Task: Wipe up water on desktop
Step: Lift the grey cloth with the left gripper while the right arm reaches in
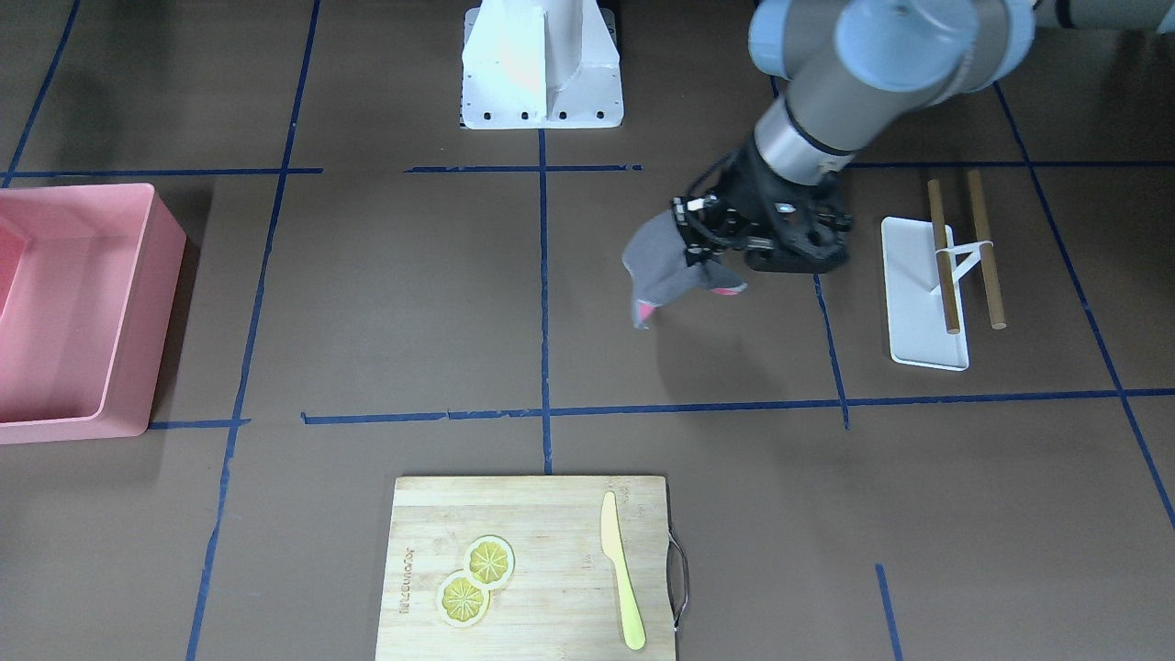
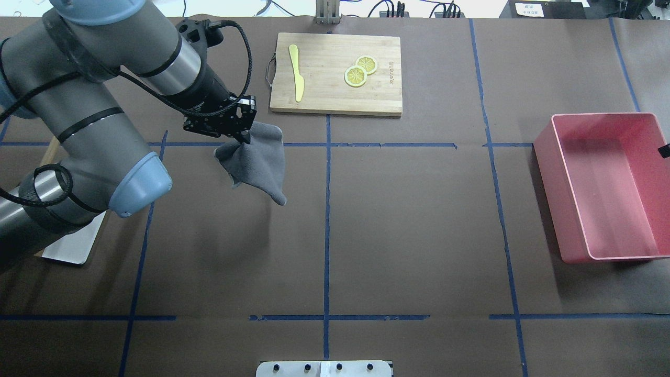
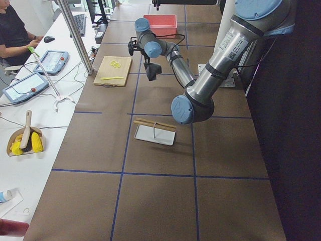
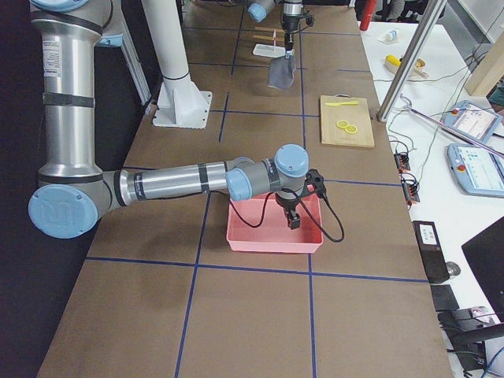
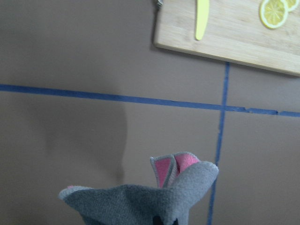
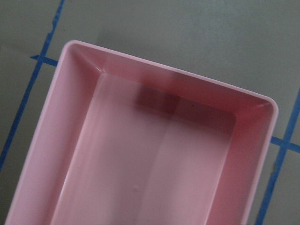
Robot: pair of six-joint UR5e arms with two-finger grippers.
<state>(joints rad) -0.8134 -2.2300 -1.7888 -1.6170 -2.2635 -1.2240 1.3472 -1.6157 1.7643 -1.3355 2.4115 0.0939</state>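
The desktop is a dark-brown surface with blue tape lines; I make out no water on it. My left gripper is shut on a grey cloth with a pink underside, which hangs above the desktop left of the centre line. The cloth also shows in the front view below the gripper and in the left wrist view. My right gripper hovers over the pink bin; I cannot tell whether it is open or shut.
The pink bin stands at the right and looks empty in the right wrist view. A bamboo cutting board with two lemon slices and a yellow knife lies at the far edge. A white rack with two wooden rods stands by the left arm.
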